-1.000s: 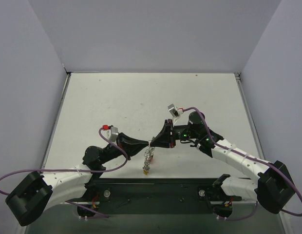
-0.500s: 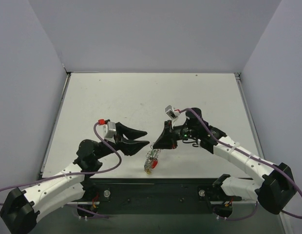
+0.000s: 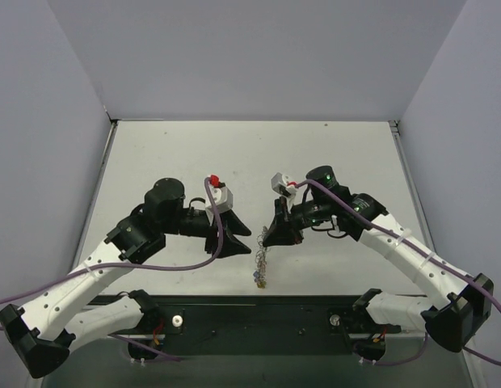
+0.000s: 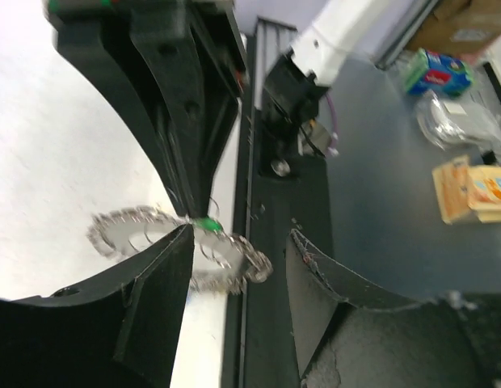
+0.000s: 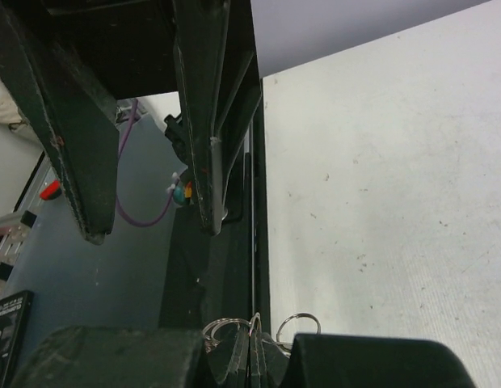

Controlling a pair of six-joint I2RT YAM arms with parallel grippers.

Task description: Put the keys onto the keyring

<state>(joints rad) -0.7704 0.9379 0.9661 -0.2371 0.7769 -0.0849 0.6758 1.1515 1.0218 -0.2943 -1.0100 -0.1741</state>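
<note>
The keyring, a silver ring fringed with wire loops, hangs from my right gripper, which is shut on its top edge. Small coloured keys dangle at the bottom of the bunch, above the table's near edge. In the left wrist view the keyring is lit, with a green key head by the right gripper's fingertips. My left gripper is open and stands astride the ring's end, apart from it. In the right wrist view the shut right gripper pinches the ring, with a loop beside it.
The black base rail runs along the near table edge, right under the hanging ring. White table surface stretches behind both grippers. Off the table, the left wrist view shows boxes and a bag on the floor.
My left gripper opened and let go of the keyring, drew back left, then swung up and returned beside it. The ring now hangs straighter from the right gripper, which stayed shut.
</note>
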